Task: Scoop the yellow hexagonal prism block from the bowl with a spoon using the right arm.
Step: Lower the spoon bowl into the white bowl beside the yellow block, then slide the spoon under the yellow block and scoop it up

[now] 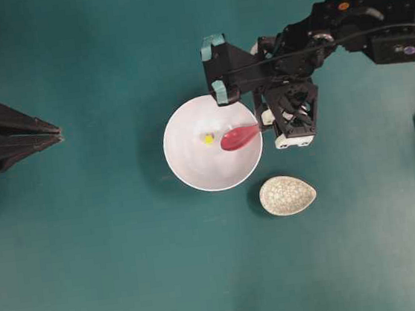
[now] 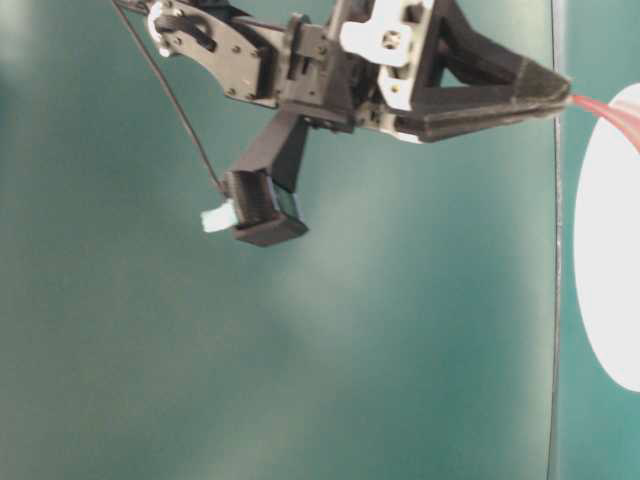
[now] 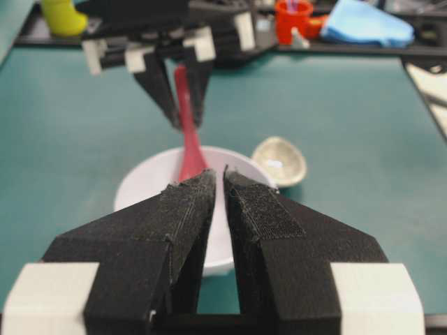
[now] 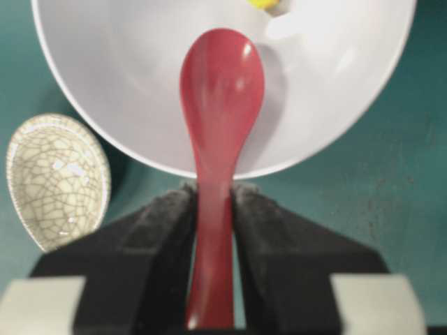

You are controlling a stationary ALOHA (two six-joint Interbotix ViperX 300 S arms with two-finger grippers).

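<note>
Right gripper (image 4: 213, 209): nearest the right wrist camera, its two black fingers are clamped on the handle of the spoon (image 4: 218, 139), one on each side, the handle running straight back between them.
Spoon: the red scoop reaches over the near rim and hangs inside the bowl (image 4: 91, 105); whether its tip touches the floor of the bowl cannot be told.
Yellow block (image 1: 208, 138): it lies on the bowl's floor near the middle, just beyond the spoon's tip and slightly off its line in the overhead view; the right wrist view shows only its edge at the top of the frame.
Step in hand: judged as lining up the scoop behind the block before pushing under it.
Doing it well: the tip should probably drop to the bowl floor, shift sideways to centre on the block, then slide forward low so the block rides into the scoop and does not skid away toward the far wall.
Risk: a light bowl may slide if the spoon presses its rim.
Spoon rest (image 1: 288, 194): empty, beside the bowl, clear of the path.
Left gripper (image 3: 218, 188): parked well away at the table's edge, fingers nearly together on nothing.
</note>
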